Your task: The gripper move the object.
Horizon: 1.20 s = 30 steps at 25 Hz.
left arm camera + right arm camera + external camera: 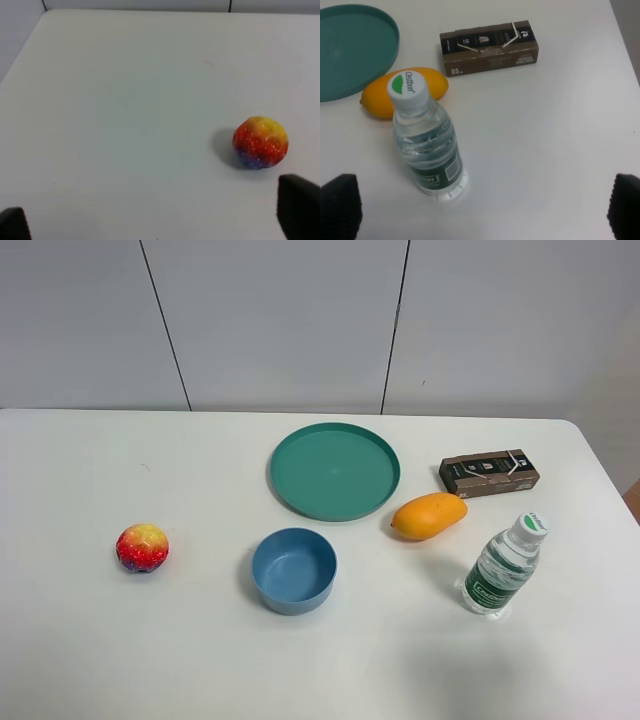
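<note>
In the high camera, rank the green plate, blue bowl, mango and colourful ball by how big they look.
1. Green plate, widest by far.
2. Blue bowl and mango: about equal in width, though the bowl covers more area.
3. Colourful ball, smallest.

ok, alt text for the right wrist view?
A capped water bottle stands upright on a white table, partly hiding an orange-yellow mango behind it. A teal plate lies past the mango and a brown carton lies flat beside them; the open pincer's black fingertips frame the view, touching nothing.
</note>
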Motion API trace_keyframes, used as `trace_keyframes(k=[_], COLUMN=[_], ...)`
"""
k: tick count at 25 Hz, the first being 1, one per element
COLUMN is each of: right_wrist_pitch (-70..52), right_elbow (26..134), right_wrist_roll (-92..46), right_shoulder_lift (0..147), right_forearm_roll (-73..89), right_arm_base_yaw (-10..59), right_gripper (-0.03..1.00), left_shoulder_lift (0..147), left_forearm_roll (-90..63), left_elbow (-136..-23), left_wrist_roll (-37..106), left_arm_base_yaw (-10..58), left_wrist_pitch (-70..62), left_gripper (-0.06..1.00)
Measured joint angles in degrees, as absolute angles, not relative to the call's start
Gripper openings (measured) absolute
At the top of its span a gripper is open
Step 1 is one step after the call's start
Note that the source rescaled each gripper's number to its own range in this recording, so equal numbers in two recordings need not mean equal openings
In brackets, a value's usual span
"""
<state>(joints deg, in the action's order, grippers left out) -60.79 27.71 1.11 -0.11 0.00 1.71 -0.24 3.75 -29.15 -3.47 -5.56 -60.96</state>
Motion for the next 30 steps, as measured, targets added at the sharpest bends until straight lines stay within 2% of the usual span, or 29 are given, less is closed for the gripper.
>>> trace_keyframes(k=[30], right_wrist_pitch=[-60.8], right_elbow=[27.7], right_wrist_roll=[1.1], right_shoulder_lift=[-0.1], right_forearm_roll=[0.0], right_arm_base_yaw=[1.7], right_gripper=[1.0], left_shoulder_lift=[-0.2], left_forearm_roll=[3.7], left_elbow=[-29.2], left_wrist_roll=[-3.0], left_arm_base_yaw=[-5.6], left_wrist_pitch=[-61.0], left_gripper=[1.0])
